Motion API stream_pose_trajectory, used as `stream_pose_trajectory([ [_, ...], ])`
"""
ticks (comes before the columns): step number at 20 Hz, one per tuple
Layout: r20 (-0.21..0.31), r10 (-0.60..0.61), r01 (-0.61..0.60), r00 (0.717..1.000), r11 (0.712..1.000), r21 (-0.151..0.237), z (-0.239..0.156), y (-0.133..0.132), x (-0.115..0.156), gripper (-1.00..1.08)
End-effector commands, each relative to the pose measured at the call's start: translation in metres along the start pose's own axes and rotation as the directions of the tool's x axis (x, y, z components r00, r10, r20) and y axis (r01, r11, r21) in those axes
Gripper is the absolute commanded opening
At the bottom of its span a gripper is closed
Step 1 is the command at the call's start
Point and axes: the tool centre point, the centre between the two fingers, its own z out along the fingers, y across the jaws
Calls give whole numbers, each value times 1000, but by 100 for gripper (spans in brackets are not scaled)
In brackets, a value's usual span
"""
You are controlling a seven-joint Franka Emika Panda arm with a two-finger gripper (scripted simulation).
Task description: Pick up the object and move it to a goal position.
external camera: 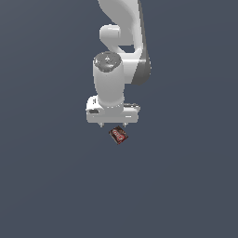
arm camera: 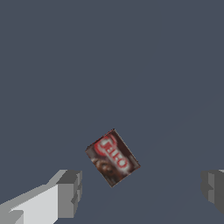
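The little box (external camera: 119, 135) lies flat on the dark gray floor (external camera: 46, 186), with its red face up. It is turned crooked, not lined up straight with my gripper (external camera: 113, 124). In the exterior view its long way runs from up on the exterior view's left to down on the exterior view's right. It sits just below my gripper there, a bit toward the exterior view's right, and my fingers do not touch it. In the wrist view I see the box (arm camera: 112, 157) more closely. It is a flat rectangle with dark brown edges. One end of the face has a red patch with pale letters on it, and the other end is dark brown. The letters are a bit blurry, but I can read them as Jell-O. The box looks smooth, like printed cardboard, and I see no opening in it. My gripper (arm camera: 142, 190) is spread wide and holds nothing. My two fingers (arm camera: 69, 192) are gray and blocky, and they stand far apart, one on each side, with the box between them but farther off. My arm (external camera: 116, 56) is white, round and smooth, with a dark gray band on one side. The floor is plain and flat all over.
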Motion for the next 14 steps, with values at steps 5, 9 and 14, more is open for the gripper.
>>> stream_pose_trajectory([
  [5,0,-43,43,999,999,-3,9,-1,-2,100],
  [9,-1,-102,102,995,995,-8,20,-2,-5,100],
  [14,-2,-210,210,978,978,-14,41,-4,-12,100],
])
